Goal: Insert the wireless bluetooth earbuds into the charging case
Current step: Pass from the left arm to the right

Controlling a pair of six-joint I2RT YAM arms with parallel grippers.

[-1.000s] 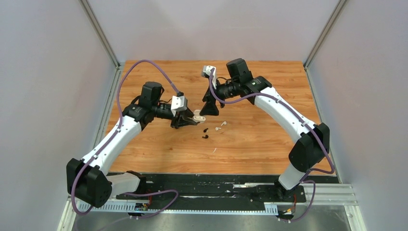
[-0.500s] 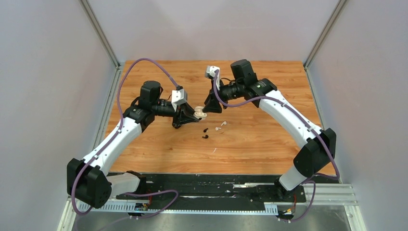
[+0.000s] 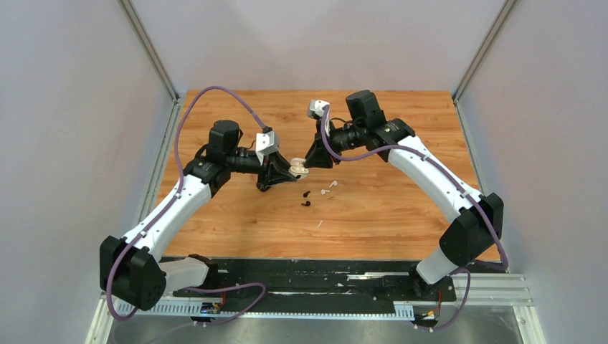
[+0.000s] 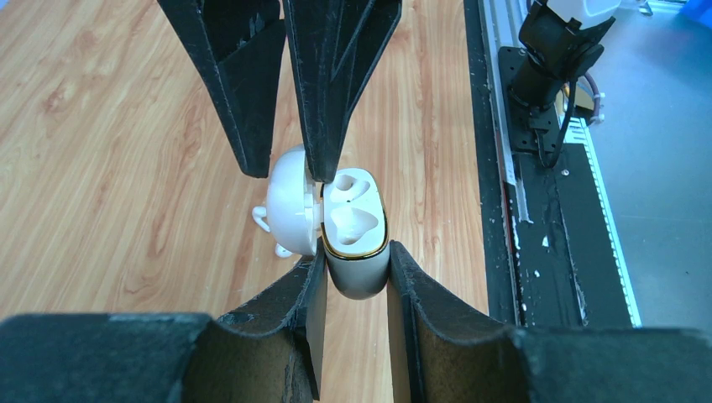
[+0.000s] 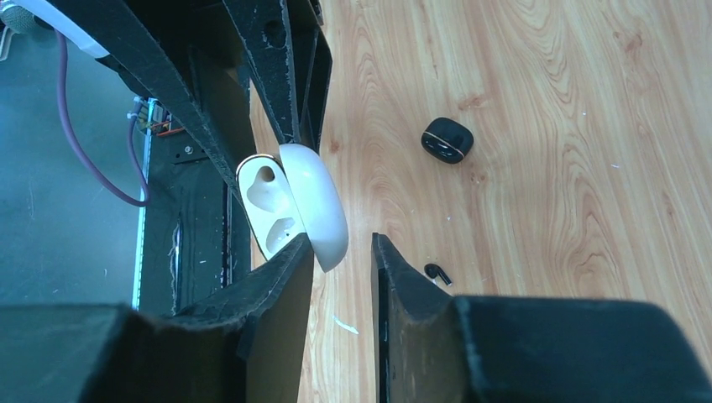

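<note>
Shifted slightly toward the far side of the bench (image 3: 387, 208) since a second ago, the charging case (image 4: 354, 227) now sits closer to the right arm's fingers. It is white with a gold rim and is held off the bench surface. Its lid (image 4: 294, 210) is swung open to one side, and both moulded wells inside are bare. The left end effector (image 4: 355, 256) is clenched on the case body, one finger pressed to each flank. The right end effector (image 5: 342, 243) is parted and straddles the open lid: one finger touches it at the hinge side, while a gap shows between the lid and the other finger.

On the bench below lie the loose earbuds. The far white earbud (image 3: 333, 184) and the near white earbud (image 3: 325, 192) lie just beside each other. The rounded black earbud (image 5: 447, 138) and the small black earbud (image 5: 435, 271) lie near them, apart from the case.
</note>
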